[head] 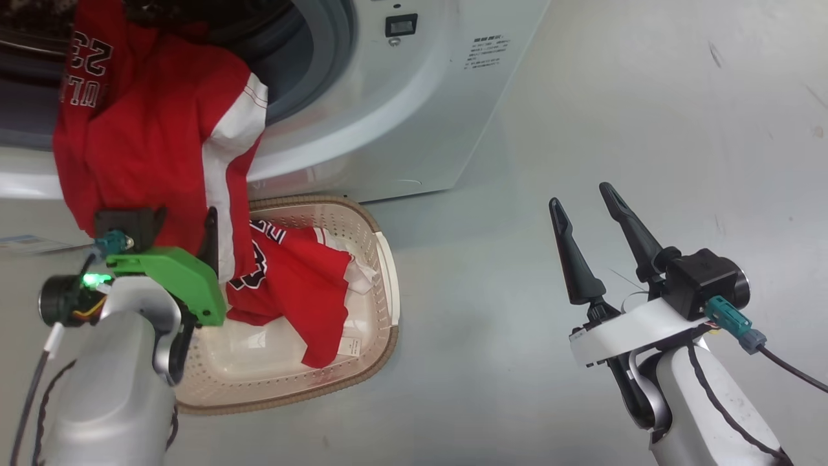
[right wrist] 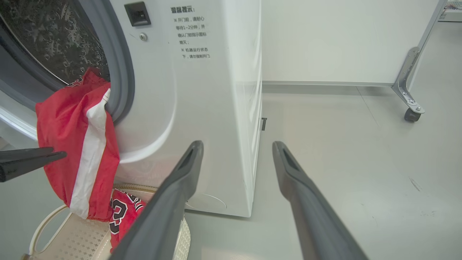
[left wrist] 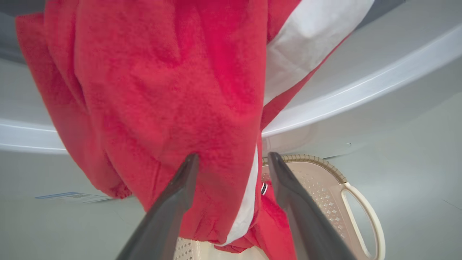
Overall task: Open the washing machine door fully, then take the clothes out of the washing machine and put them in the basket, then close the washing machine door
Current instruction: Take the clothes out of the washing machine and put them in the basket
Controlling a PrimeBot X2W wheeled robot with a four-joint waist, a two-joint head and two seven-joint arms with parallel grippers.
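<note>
The left gripper [left wrist: 233,155] stands wide, its fingers on either side of the lower part of a red jersey [head: 149,129]; whether they touch the cloth is hard to tell. That jersey hangs from the mouth of the washing machine [head: 401,97], down over the basket [head: 349,220] on the floor [head: 582,97], where a second red jersey [head: 291,278] lies. The right gripper [head: 581,195] gapes wide and empty, well apart to the side.

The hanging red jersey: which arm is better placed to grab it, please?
Left: the left gripper, open, is at the jersey above the basket; the right gripper hangs apart over the floor.
</note>
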